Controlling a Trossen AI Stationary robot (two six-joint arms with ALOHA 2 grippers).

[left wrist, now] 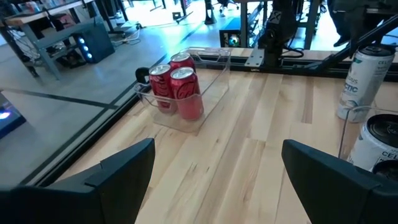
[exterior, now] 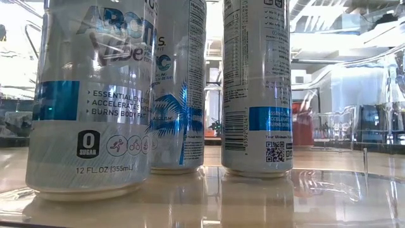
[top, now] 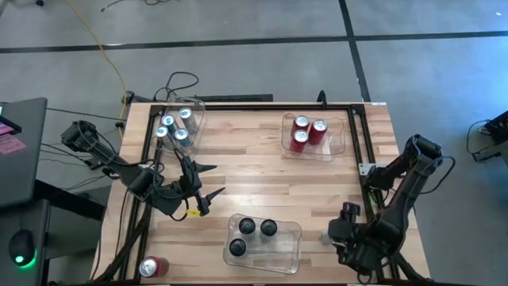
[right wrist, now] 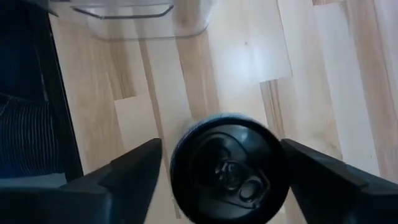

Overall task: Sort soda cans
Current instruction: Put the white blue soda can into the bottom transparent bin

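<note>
1. Sorted: four silver-blue cans (top: 176,125) in the far-left bin (top: 196,107); three red cans (top: 308,131) in the far-right bin (top: 337,137); three black cans (top: 250,235) in the near bin (top: 290,246).
2. Remaining: one red can (top: 152,267) at the near-left edge; one black can (right wrist: 230,169).
3. Right gripper (right wrist: 217,171): fingers apart, straddling the black can near the table's right edge, not clamped.
4. Left gripper (top: 205,189): fingers apart, empty.

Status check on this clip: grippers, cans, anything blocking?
Left gripper open, empty, mid-table. Right gripper open around upright black can, near table's right front. Red can standing unsorted at left front. Nothing blocking.
</note>
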